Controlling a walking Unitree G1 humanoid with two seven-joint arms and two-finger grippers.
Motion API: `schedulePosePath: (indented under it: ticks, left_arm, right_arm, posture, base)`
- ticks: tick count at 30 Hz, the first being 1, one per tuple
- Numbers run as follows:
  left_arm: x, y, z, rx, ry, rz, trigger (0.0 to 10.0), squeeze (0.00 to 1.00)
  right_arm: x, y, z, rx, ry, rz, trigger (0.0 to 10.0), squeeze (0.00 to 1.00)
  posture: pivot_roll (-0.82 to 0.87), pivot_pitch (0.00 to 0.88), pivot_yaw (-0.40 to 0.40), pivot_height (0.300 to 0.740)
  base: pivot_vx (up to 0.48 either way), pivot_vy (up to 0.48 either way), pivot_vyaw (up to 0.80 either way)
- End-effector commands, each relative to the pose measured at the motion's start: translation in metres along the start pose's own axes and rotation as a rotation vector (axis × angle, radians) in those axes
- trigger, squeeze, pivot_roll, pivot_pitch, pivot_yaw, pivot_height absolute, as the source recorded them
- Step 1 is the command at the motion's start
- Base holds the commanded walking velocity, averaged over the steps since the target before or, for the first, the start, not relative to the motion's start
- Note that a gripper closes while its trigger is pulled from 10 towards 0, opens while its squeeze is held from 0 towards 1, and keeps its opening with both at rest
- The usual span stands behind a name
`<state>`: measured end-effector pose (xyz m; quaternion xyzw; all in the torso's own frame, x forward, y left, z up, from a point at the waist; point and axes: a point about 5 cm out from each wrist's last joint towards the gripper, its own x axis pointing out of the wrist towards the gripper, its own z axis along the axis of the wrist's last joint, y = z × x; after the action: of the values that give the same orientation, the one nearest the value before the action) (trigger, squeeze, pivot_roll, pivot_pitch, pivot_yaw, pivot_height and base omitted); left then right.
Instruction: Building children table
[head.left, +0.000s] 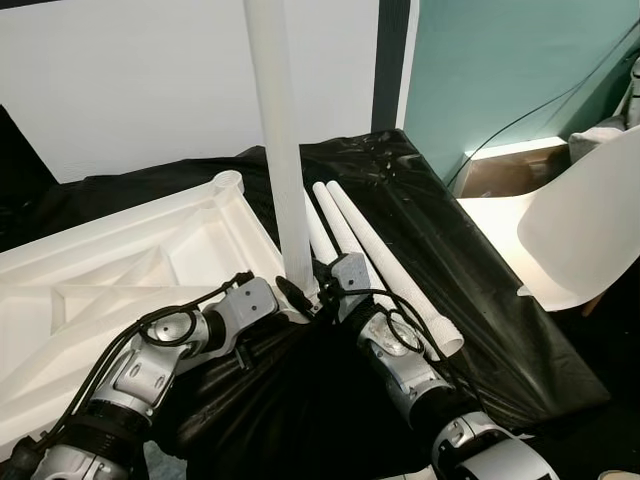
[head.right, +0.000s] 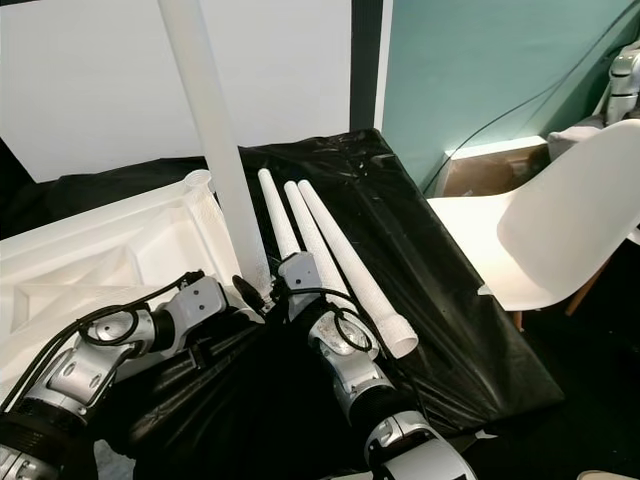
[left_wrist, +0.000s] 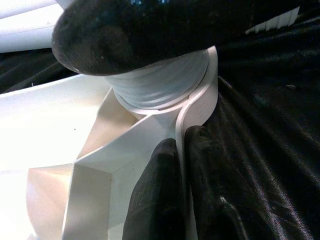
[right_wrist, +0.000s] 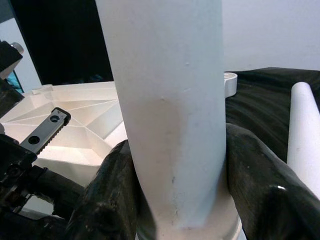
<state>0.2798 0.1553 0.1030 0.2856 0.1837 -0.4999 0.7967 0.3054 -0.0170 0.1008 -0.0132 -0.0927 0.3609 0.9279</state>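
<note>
A white table top lies upside down on a black sheet. One white leg stands upright in the corner socket nearest me. My right gripper is shut on this leg just above its base, with a black finger on each side. My left gripper is shut on the thin white rim of the table top right below that socket, and the leg's ribbed base sits above its fingers. Three more white legs lie side by side on the sheet beside the table top.
The black sheet covers a raised work table. A white chair stands at the right, near a teal wall. Another round socket shows at the table top's far corner. A white wall is behind.
</note>
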Motion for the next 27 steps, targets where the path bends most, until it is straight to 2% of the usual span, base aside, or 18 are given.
schedulePosePath:
  ticks: [1, 2, 3, 4, 6, 7, 10, 11, 13, 15, 22, 23, 26, 27]
  left_arm:
    - [0.009, -0.028, -0.026, -0.09, 0.09, -0.182, 10.0, 0.0]
    - [0.008, -0.028, -0.027, -0.092, 0.093, -0.181, 10.0, 0.0]
    - [0.007, -0.028, -0.028, -0.093, 0.095, -0.18, 10.0, 0.0]
    - [0.006, -0.028, -0.028, -0.095, 0.096, -0.179, 10.0, 0.0]
    - [0.006, -0.028, -0.029, -0.096, 0.097, -0.178, 10.0, 0.0]
    - [0.006, -0.028, -0.029, -0.098, 0.096, -0.178, 10.0, 0.0]
    - [0.007, -0.028, -0.029, -0.098, 0.096, -0.178, 10.0, 0.0]
    - [0.01, -0.027, -0.027, -0.096, 0.091, -0.176, 10.0, 0.0]
    - [0.011, -0.027, -0.026, -0.095, 0.088, -0.176, 10.0, 0.0]
    - [0.013, -0.025, -0.024, -0.092, 0.082, -0.174, 10.0, 0.0]
    - [0.018, -0.025, -0.022, -0.087, 0.075, -0.175, 10.0, 0.0]
    - [0.019, -0.025, -0.022, -0.085, 0.074, -0.174, 10.0, 0.0]
    - [0.02, -0.023, -0.021, -0.082, 0.071, -0.171, 10.0, 0.0]
    - [0.02, -0.023, -0.02, -0.081, 0.07, -0.17, 10.0, 0.0]
  right_arm:
    - [-0.003, -0.011, -0.006, 0.022, 0.048, -0.136, 0.8, 0.0]
    - [-0.004, -0.012, -0.007, 0.003, 0.052, -0.14, 10.0, 0.0]
    - [-0.004, -0.012, -0.007, -0.009, 0.055, -0.142, 10.0, 0.0]
    - [-0.004, -0.012, -0.006, -0.007, 0.045, -0.136, 10.0, 0.89]
    - [-0.004, -0.012, -0.005, -0.004, 0.037, -0.131, 10.0, 0.89]
    - [-0.003, -0.013, -0.002, -0.004, 0.021, -0.122, 10.0, 1.0]
    - [0.0, -0.012, 0.004, -0.016, 0.001, -0.087, 10.0, 1.0]
    - [0.001, -0.013, 0.007, -0.018, -0.006, -0.022, 10.0, 0.0]
    - [0.002, -0.013, 0.009, -0.018, -0.006, 0.001, 10.0, 0.0]
    - [0.001, -0.018, 0.011, -0.019, 0.0, 0.078, 10.0, 0.0]
    - [-0.003, -0.042, 0.009, -0.009, 0.106, 0.21, 10.0, 0.0]
    - [-0.004, -0.047, 0.01, -0.014, 0.122, 0.245, 7.8, 0.0]
    - [-0.006, -0.055, 0.013, -0.025, 0.149, 0.305, 7.8, 0.0]
    - [-0.006, -0.059, 0.016, -0.04, 0.154, 0.332, 0.2, 0.0]
  posture:
    - [0.12, 0.0, 0.031, 0.74]
    - [0.12, 0.0, 0.03, 0.74]
    - [0.12, 0.0, 0.03, 0.74]
    - [0.12, 0.0, 0.029, 0.74]
    - [0.12, 0.0, 0.029, 0.74]
    - [0.11, 0.0, 0.03, 0.74]
    - [0.11, 0.0, 0.028, 0.74]
    - [0.1, 0.0, 0.024, 0.74]
    - [0.1, 0.0, 0.024, 0.74]
    - [0.09, 0.0, 0.022, 0.74]
    - [0.08, 0.0, 0.016, 0.74]
    - [0.08, 0.0, 0.017, 0.74]
    - [0.08, 0.0, 0.018, 0.74]
    - [0.09, 0.0, 0.018, 0.74]
  base:
    - [0.0, 0.0, 0.0]
    - [0.0, 0.0, 0.0]
    - [0.0, 0.0, 0.0]
    - [0.0, 0.0, 0.0]
    - [0.0, 0.0, 0.0]
    - [0.0, 0.0, 0.0]
    - [0.0, 0.0, 0.0]
    - [0.0, 0.0, 0.0]
    - [0.0, 0.0, 0.0]
    - [0.0, 0.0, 0.0]
    - [0.0, 0.0, 0.0]
    - [0.0, 0.0, 0.0]
    - [0.0, 0.0, 0.0]
    - [0.0, 0.0, 0.0]
